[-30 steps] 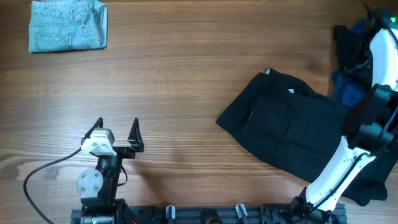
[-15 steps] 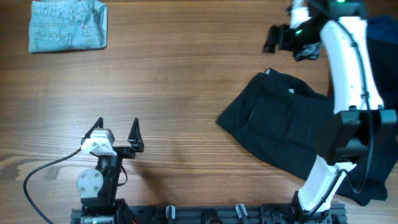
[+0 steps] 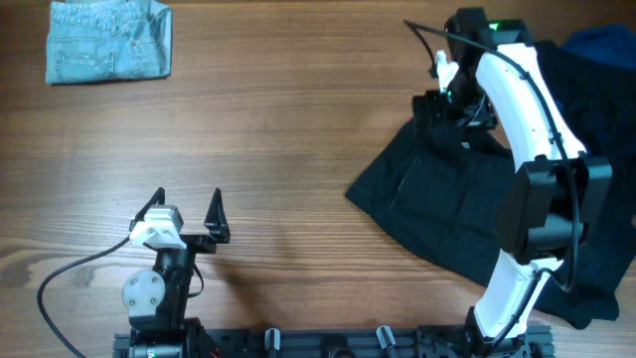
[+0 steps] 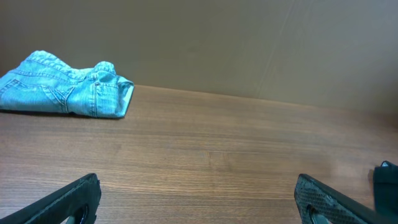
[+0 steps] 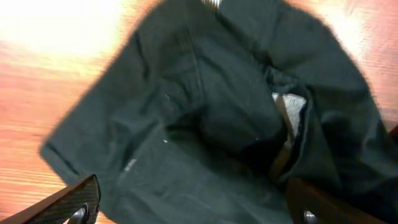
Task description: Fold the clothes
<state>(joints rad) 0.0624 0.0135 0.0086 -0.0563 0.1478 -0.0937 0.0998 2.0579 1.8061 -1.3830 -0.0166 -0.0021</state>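
Hardware in the form of a dark rail point(image 3: 328, 343) lines the near edge of the wooden table point(image 3: 298, 129), and both arms rise from it. At near left a black cable point(image 3: 70, 273) curves across the wood to the left arm. That arm stands low and close to its base. The left gripper point(image 3: 187, 197) points toward the far side with its two fingers spread wide apart and nothing between them. Its wrist camera confirms this: the fingers point(image 4: 71, 198) sit at the frame's bottom corners, with only bare wood between them.

To the right, the black shorts point(image 3: 437, 199) lie spread and rumpled over the right part of the table, from the near right corner toward the far side. Their left corner points toward the table's middle. The white right arm reaches from its near base across the shorts. The right gripper point(image 3: 449, 107) hangs over their far edge, jaws apart and holding nothing. In the blurred right wrist view the shorts point(image 5: 186, 124) fill the frame below the spread fingers point(image 5: 68, 202), and a pale lining point(image 5: 289, 106) shows in an open fold.

At the far left corner lies a folded light-blue denim garment point(image 3: 107, 40), well apart from everything else. At the far right corner a blue garment point(image 3: 606, 40) shows beside the shorts.
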